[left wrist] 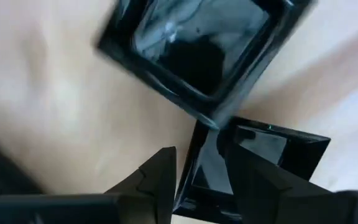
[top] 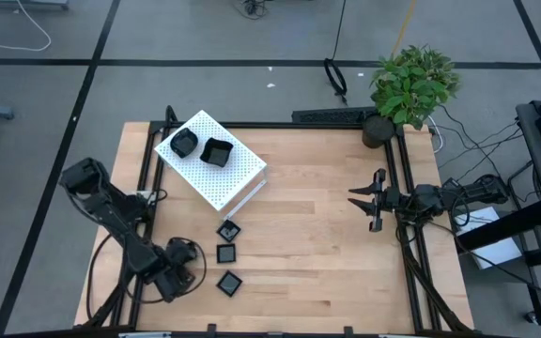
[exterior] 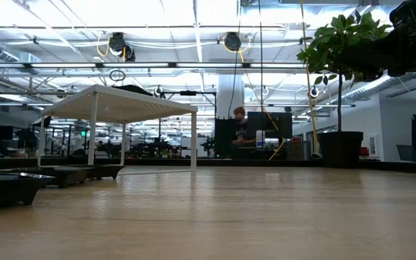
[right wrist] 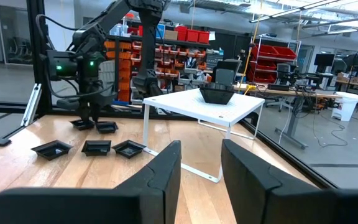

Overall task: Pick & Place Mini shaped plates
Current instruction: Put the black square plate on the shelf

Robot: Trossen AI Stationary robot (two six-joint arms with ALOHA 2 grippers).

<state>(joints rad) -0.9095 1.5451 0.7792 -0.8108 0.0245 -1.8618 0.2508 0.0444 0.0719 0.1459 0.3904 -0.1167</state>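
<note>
Two mini shaped plates [top: 184, 143] [top: 216, 151], glossy black, lie on top of the white perforated box [top: 224, 178] at the far left. Three more [top: 228, 230] [top: 225, 253] [top: 229, 283] lie in a row on the wooden table. At the near left my left gripper [top: 181, 268] points down, part open over a square plate [left wrist: 278, 149]. Another square plate [left wrist: 197, 50] lies right beside that one. My right gripper [top: 369, 199] waits at the right edge, level and open, with nothing between its fingers. My left gripper has one side wall [left wrist: 199, 163] of the square plate between its two fingers, one finger [left wrist: 253, 180] over the plate's hollow and the other [left wrist: 160, 177] outside it. The fingers come from above, pointing down. I cannot tell whether the plate rests on the table.
A potted plant [top: 411, 84] stands at the far right corner. A black frame rail [top: 404, 188] runs along the table's edges. Bare wood [top: 317, 253] stretches from the plates to the right arm. A person [exterior: 238, 119] sits in the room beyond the table.
</note>
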